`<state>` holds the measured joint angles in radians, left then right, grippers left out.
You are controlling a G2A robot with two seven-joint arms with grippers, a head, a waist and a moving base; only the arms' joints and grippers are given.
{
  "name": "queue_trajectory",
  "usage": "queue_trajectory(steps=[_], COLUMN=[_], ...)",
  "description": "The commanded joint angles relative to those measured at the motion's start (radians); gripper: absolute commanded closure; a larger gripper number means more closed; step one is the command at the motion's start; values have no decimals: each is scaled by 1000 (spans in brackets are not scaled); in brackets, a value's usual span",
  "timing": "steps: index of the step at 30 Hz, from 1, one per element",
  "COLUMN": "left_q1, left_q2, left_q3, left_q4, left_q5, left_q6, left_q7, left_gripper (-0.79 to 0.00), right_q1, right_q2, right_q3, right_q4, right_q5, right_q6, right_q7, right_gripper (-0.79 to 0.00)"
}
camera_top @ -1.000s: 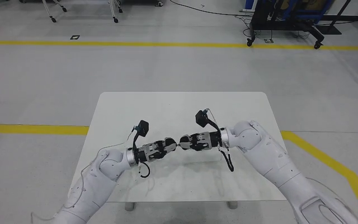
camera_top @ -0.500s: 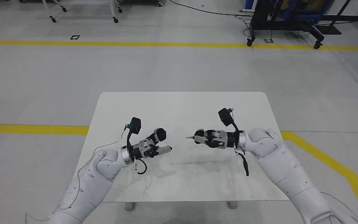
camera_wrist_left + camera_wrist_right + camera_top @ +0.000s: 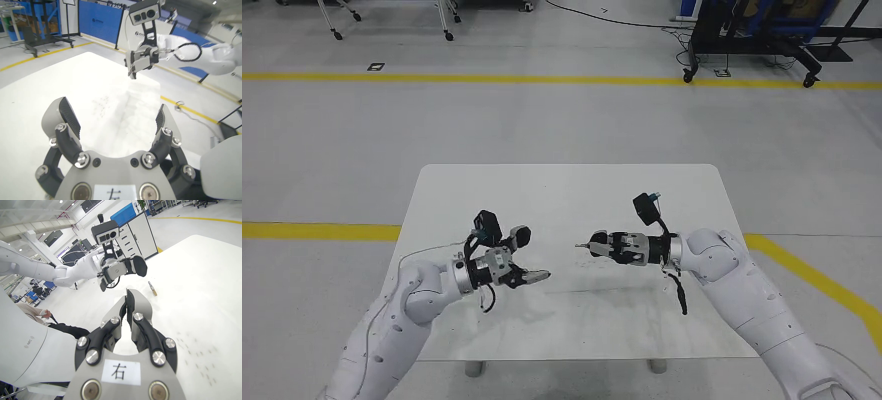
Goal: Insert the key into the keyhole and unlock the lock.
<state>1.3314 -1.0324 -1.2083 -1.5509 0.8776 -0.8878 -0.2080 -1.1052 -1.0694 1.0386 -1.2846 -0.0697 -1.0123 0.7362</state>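
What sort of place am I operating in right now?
Probably a factory-style robotics lab or test hall: yellow floor lines, blue partition panels, wheeled equipment racks, and one white work table.

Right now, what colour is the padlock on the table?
Brass-yellow padlock body, silver shackle; clearest in the right wrist view.

The white tabletop [image 3: 572, 190] carries one small brass padlock [image 3: 152, 289], lying flat, and some faint dark marks [image 3: 200, 351].
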Motion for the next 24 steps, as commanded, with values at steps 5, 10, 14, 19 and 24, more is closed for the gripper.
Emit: queue_trajectory(steps=[5,10,14,19,24], left_q1=[74,52,28,-14,-34], left_q2=[30,33,25,15,13], left_q3=[-131,-124,-67,-13,7], left_q4=[-61,-27,-16,8,24], left_q5=[264,327,366,403,396], left_q6=[71,92,158,206,194], left_q7=[-20,-83,-157,-229,-250], left_gripper=[-785,-640,-643,-653,-659], right_q1=[0,0,0,0,0], right_q2=[0,0,0,0,0], right_q3=[0,0,0,0,0], right_q4=[0,0,0,0,0], right_q5=[0,0,0,0,0], right_q6=[0,0,0,0,0], right_q7=[0,0,0,0,0], right_gripper=[0,0,0,0,0])
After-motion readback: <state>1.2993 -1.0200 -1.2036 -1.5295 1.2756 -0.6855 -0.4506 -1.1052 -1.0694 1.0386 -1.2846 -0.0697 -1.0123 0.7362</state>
